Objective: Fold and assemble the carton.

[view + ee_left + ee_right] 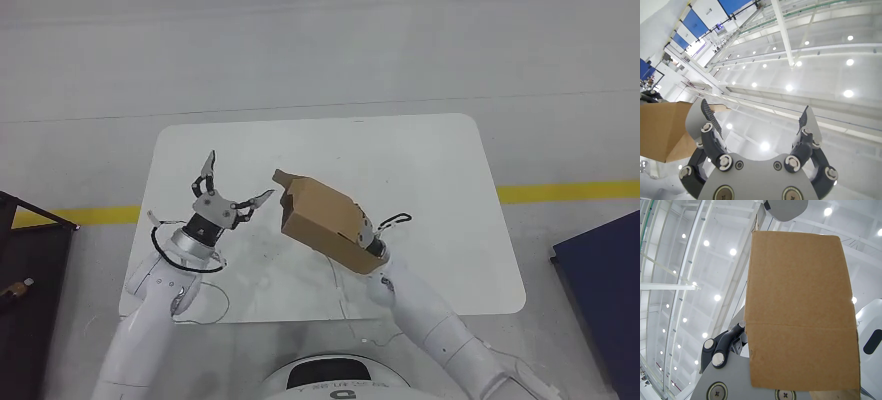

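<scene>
The brown carton (322,218) is lifted off the white table (440,170), tilted, with a flap raised at its far left corner. My right gripper (378,238) is shut on the carton's near right end, and one dark finger (398,219) sticks out beside it. In the right wrist view a flat creased panel of the carton (800,294) hides most of that gripper. My left gripper (240,178) is held just left of the carton, pointing upward, open and with nothing in it. The left wrist view shows the left gripper (755,106) wide apart, the carton (660,128) beside one finger.
The table's right half and far side are bare. On the floor, a black rack (30,260) stands left of the table and a dark blue object (600,275) right of it. A yellow floor line (570,190) runs under the table.
</scene>
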